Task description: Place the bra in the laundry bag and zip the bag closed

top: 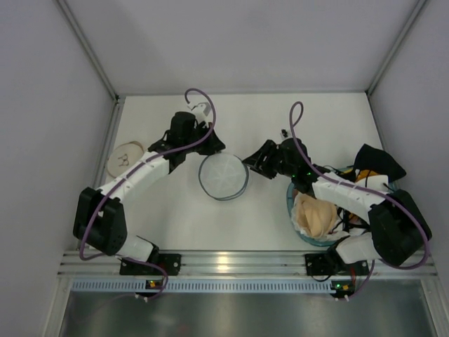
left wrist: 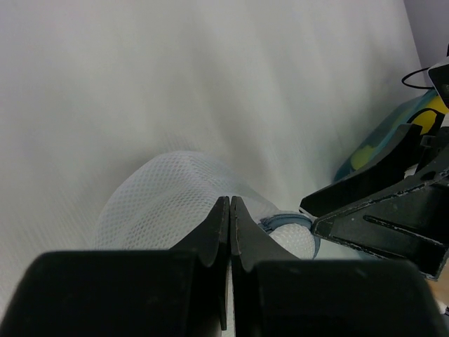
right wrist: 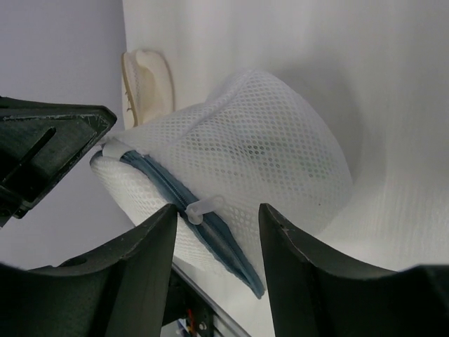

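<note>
The laundry bag, a round white mesh pouch with a dark rim, lies between both grippers. My left gripper is at its far rim. Its jaws are shut with the tips against the mesh, and nothing shows between them. My right gripper is open at the bag's right side. In the right wrist view its fingers straddle the white zipper pull on the blue zip tape without touching it. I cannot tell what is inside the bag. A round beige padded piece, like a bra cup, lies at the far left.
A blue basket with beige and dark garments stands at the right, under my right arm. The beige piece also shows behind the bag in the right wrist view. Grey walls close in the left, right and back.
</note>
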Available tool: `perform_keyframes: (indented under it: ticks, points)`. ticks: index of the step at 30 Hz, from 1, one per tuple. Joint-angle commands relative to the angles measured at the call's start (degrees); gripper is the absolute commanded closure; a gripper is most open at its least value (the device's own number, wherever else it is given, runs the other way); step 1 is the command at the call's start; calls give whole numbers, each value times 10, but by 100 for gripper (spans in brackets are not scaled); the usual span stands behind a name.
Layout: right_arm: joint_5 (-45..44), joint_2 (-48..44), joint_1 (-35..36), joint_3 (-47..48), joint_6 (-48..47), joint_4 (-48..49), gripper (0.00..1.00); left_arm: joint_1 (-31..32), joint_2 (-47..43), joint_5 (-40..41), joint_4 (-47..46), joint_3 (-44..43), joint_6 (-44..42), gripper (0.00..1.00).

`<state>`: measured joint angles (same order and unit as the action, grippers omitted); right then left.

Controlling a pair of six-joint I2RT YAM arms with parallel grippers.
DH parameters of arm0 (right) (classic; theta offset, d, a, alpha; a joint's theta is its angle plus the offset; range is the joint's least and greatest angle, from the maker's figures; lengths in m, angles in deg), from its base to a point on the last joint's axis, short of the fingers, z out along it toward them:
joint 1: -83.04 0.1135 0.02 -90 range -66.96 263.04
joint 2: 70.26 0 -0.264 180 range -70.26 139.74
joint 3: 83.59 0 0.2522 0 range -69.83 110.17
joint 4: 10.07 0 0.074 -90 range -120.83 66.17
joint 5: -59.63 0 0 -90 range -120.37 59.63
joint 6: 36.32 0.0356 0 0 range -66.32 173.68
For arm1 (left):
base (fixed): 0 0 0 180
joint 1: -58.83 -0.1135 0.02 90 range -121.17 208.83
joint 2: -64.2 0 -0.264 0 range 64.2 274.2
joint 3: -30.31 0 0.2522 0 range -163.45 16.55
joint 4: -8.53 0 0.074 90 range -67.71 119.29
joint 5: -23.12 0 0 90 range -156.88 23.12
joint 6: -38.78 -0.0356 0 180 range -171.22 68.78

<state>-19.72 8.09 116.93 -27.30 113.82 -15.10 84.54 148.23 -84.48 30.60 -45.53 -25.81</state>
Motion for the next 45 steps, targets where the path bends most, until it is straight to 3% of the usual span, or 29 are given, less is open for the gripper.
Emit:
perform_keyframes:
  ticks: [1,10,17,22,30,36,37,38,42,45]
  points:
    - [-5,5,2,4,33,72,50,3,-33,2,-49,4,8,100]
    - [-21,14,4,-14,87,131,56,3,-53,4,-59,21,9,100]
    - [-12,36,10,4,84,111,57,3,-57,6,-62,21,8,100]
    - [-5,31,14,9,78,90,69,3,-57,10,-65,25,11,100]
    - [-18,8,14,15,68,71,99,3,-59,17,-70,30,16,100]
    - [-28,3,14,26,52,57,100,3,-68,35,-71,33,20,100]
    - [-29,1,14,29,44,32,99,3,-72,35,-71,34,24,100]
    - [-35,-3,13,32,43,23,86,2,-75,40,-70,35,25,100]
    - [-36,-33,8,13,62,6,50,3,-83,38,-72,38,22,100]
    - [-31,-42,5,-5,90,27,39,4,-82,33,-79,45,22,100]
